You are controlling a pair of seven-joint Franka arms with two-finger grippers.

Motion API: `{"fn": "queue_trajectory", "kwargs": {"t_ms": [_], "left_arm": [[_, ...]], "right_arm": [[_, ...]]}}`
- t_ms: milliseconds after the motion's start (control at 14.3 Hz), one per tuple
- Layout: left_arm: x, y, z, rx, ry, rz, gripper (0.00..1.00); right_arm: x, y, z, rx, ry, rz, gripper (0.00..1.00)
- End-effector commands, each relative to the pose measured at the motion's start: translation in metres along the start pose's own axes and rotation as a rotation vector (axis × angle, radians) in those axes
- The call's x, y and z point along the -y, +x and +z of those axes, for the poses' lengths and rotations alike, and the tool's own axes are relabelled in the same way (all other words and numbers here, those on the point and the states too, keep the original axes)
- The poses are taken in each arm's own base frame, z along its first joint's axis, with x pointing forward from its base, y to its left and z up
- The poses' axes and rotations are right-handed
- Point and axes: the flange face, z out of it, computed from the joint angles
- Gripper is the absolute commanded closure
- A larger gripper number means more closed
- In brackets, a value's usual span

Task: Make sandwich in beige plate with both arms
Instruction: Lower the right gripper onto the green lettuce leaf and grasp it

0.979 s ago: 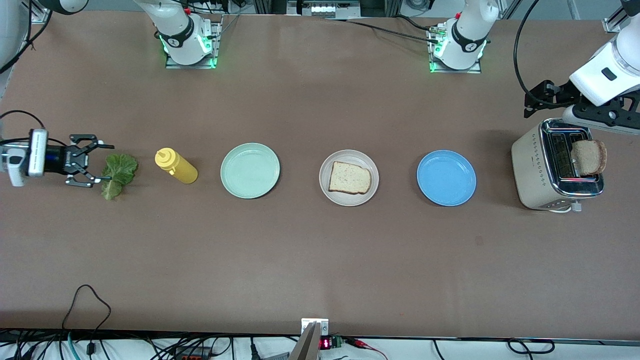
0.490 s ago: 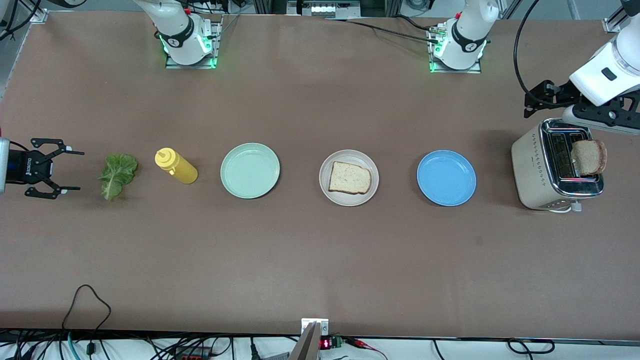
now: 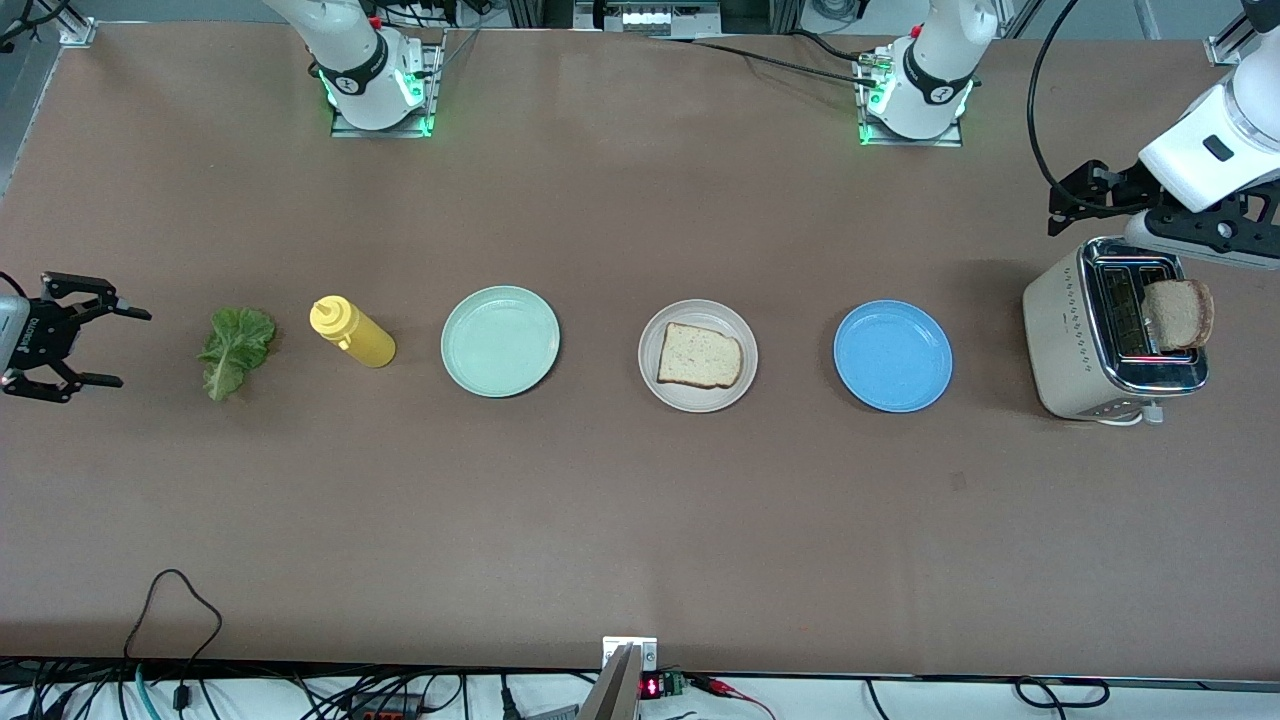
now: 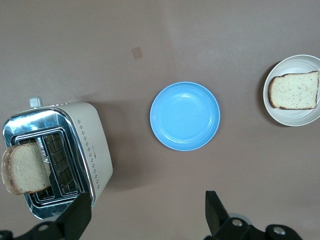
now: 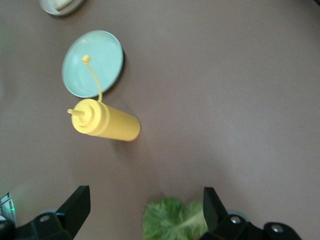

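- A row of things lies across the middle of the brown desk.
- The beige plate sits mid-row and carries one slice of bread.
- Beside it toward the left arm's end lies the blue plate, then the toaster with a second slice standing up out of a slot.
- Toward the right arm's end lie the pale green plate, the yellow squeeze bottle standing upright, and the lettuce leaf.
- The right hand hangs at that end of the desk, fingers wide, empty, apart from the lettuce.
- The left hand, fingers wide and empty, hangs over the desk beside the toaster.
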Motion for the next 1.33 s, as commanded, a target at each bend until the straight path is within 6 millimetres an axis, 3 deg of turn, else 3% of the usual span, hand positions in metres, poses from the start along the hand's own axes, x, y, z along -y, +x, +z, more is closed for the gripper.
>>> {"fn": "queue_trajectory", "kwargs": {"t_ms": [0,210,420,560,909,1259], "left_arm": [[-0.001,0.003,-0.006,0.003,0.005,-0.007,0.0],[-0.001,0.003,-0.005,0.005,0.005,-0.007,0.0],[-0.001,0.003,-0.006,0.003,0.005,-0.007,0.0],[-0.002,0.003,-0.005,0.005,0.005,-0.005,0.0],[-0.001,0.003,-0.005,0.005,0.005,-0.007,0.0],[-0.001,0.003,-0.005,0.005,0.005,-0.007,0.0]], "right_arm": [[0.007,0.012,0.014,0.099,-0.067,0.167,0.0],[0.007,0.018,0.032,0.166,-0.126,0.421,0.0],[-0.002,0.005,0.068,0.225,-0.215,0.685,0.0],[-0.008,-0.002,0.089,0.242,-0.27,0.731,0.0],[-0.027,-0.039,0.168,0.238,-0.377,0.79,0.0],[-0.027,-0.059,0.212,0.259,-0.406,0.848,0.0]]}}
